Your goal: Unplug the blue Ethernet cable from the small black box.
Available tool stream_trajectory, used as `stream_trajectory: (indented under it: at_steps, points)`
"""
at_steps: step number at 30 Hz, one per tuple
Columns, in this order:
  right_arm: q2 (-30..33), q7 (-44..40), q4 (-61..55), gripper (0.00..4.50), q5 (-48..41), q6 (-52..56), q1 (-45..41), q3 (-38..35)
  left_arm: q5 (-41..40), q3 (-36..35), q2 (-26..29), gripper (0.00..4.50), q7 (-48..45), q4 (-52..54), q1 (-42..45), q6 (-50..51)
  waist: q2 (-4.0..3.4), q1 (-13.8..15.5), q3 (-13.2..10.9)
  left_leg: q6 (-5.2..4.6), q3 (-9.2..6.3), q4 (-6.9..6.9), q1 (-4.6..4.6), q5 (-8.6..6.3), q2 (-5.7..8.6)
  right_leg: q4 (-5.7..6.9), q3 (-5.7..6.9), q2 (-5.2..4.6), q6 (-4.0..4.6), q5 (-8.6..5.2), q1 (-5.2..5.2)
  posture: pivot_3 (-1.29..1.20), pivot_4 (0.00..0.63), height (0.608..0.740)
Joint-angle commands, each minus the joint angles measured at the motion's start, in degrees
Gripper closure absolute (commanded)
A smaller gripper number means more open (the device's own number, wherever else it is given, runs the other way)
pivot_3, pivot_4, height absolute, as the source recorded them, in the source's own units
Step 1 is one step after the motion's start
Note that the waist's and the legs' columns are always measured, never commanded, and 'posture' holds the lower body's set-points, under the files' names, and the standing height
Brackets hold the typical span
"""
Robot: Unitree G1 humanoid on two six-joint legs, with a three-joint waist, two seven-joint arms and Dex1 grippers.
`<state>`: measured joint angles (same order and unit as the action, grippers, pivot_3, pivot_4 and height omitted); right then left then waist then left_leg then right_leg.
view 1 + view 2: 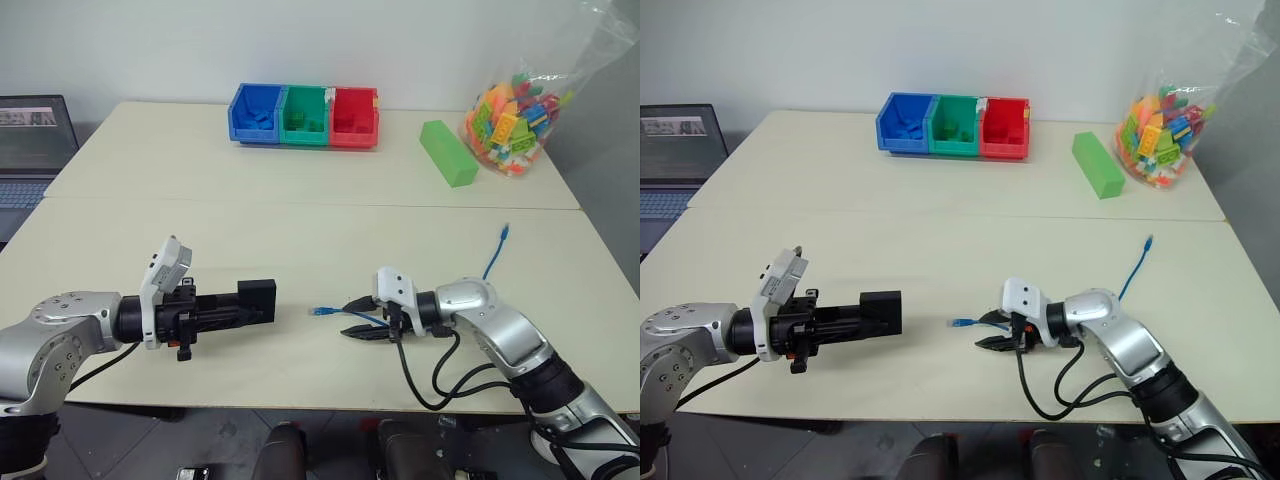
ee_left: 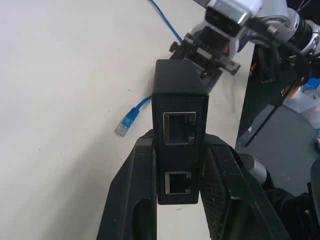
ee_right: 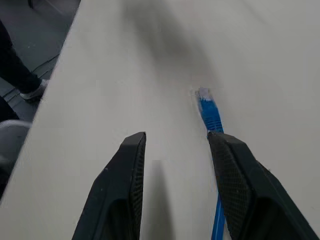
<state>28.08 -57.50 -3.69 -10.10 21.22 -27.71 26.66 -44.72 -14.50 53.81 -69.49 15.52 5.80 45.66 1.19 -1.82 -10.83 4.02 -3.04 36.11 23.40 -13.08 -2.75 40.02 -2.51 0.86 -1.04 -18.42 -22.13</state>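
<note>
In the left eye view, the small black box (image 1: 258, 298) is clamped between the fingers of the left gripper (image 1: 228, 308) and held above the cream table (image 1: 300, 230), well inside the near edge. The blue Ethernet cable (image 1: 492, 258) is seen unplugged: one clear-blue plug lies on the tabletop between the two grippers, apart from the box, and the thin cord runs under the right gripper (image 1: 362, 320) and reappears toward the table's right edge, where the other plug lies. The right gripper's fingers are parted, with the cord between them. Bare tabletop lies between the grippers and the far row of blue, green and red bins (image 1: 304, 117). A green block (image 1: 447, 153) and a clear bag of coloured bricks (image 1: 512, 120) are set near the far right corner, and a laptop (image 1: 30, 150) stands beyond the left edge.

In the left wrist view, the box is shown as a matte, square-edged block with two rectangular ports in one face, both vacant. It is gripped on its sides by textured black pads (image 2: 137, 190). The loose plug rests flat on the smooth table beside it.

In the right wrist view, two ribbed black fingers (image 3: 125, 185) are spread. The plug lies just ahead of one fingertip, and the cord passes beside that finger, inside the gap. The table's edge runs along one side.
</note>
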Motion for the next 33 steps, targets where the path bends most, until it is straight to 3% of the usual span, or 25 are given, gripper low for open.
stream_trajectory:
  at_steps: [1,12,19,21,23,28,33]
  points:
    - [-1.44,2.21,2.27,2.46,3.82,-3.16,-1.38,0.43,-0.64,-1.19,0.39,3.71,0.28,2.05,0.19,-0.98,0.0,0.0,0.0,0.0,0.01,0.0,0.0,0.0,0.0,0.0,-0.01,0.0,0.0,0.0,0.0,0.0,0.15,0.74]
    - [-2.44,3.88,4.22,2.46,8.97,-3.5,-1.3,0.27,-0.96,-0.01,-0.51,3.71,1.51,1.91,1.51,-0.89,0.01,-0.04,0.01,0.01,0.05,-0.03,0.02,0.0,-0.01,0.01,-0.02,-0.01,0.25,0.15,-0.02,0.0,0.15,0.74]
    - [-2.21,3.85,3.83,3.84,9.89,-1.37,-1.36,0.26,-0.62,0.55,-0.83,3.71,1.46,1.48,2.09,-1.13,0.01,-0.04,0.01,0.01,0.04,-0.01,0.0,0.0,0.0,0.06,-0.01,-0.01,0.25,0.15,-0.01,0.0,0.15,0.74]
    - [-2.51,5.07,4.1,4.43,10.16,-0.72,-1.74,-0.57,-0.47,0.64,-0.94,3.71,1.54,1.35,2.25,-1.23,0.01,-0.05,0.01,0.01,0.04,-0.01,0.0,0.0,0.0,0.07,-0.01,-0.01,0.25,0.15,-0.01,0.0,0.15,0.74]
    - [-2.76,6.12,4.24,4.5,10.31,-0.23,-2.09,-1.41,-0.34,0.67,-1.03,3.71,1.62,1.25,2.36,-1.32,0.01,-0.04,0.01,0.01,0.04,-0.01,-0.01,0.0,0.0,0.08,-0.01,-0.01,0.25,0.15,0.0,0.0,0.15,0.74]
    - [-3.29,13.48,8.87,4.5,10.25,2.4,-4.95,-8.36,-0.47,0.03,-1.78,3.71,2.62,0.73,3.03,-1.27,0.01,-0.01,0.01,0.01,0.03,0.0,-0.01,0.0,0.01,0.09,-0.01,-0.01,0.25,0.15,0.0,0.0,0.15,0.74]
    - [-5.28,27.88,25.77,4.5,13.04,-1.13,-12.2,-15.6,0.29,0.77,-2.42,3.71,3.29,-0.5,4.12,-1.92,0.02,-0.07,0.01,0.01,0.09,-0.01,0.01,0.0,0.04,0.1,-0.04,-0.03,0.26,0.16,-0.04,0.0,0.15,0.74]
